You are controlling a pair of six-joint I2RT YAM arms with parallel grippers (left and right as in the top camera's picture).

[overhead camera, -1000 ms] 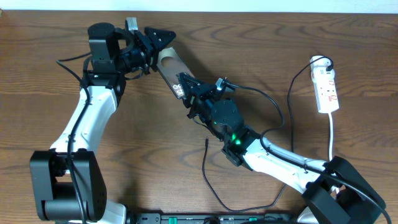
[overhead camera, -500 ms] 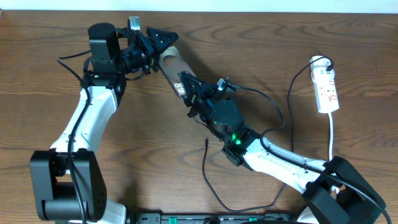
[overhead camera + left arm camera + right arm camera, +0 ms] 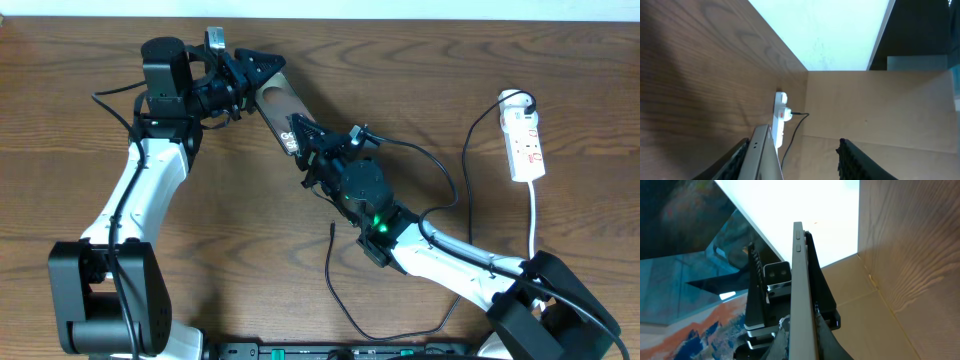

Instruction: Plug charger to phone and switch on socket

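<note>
Currently right hand clamps phone, left hand open beside it; charger, socket lie apart.

A dark wood-grain bench fills the overhead view, a thin strip of pale wall along its far edge — the wrist views show a bright white surface and a brown cardboard panel.

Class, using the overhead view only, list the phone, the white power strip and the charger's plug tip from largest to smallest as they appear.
1-2. phone and power strip: about alike in length, and the phone is partly hidden, so I leave them unranked.
3. charger plug tip: clearly smallest.
</note>
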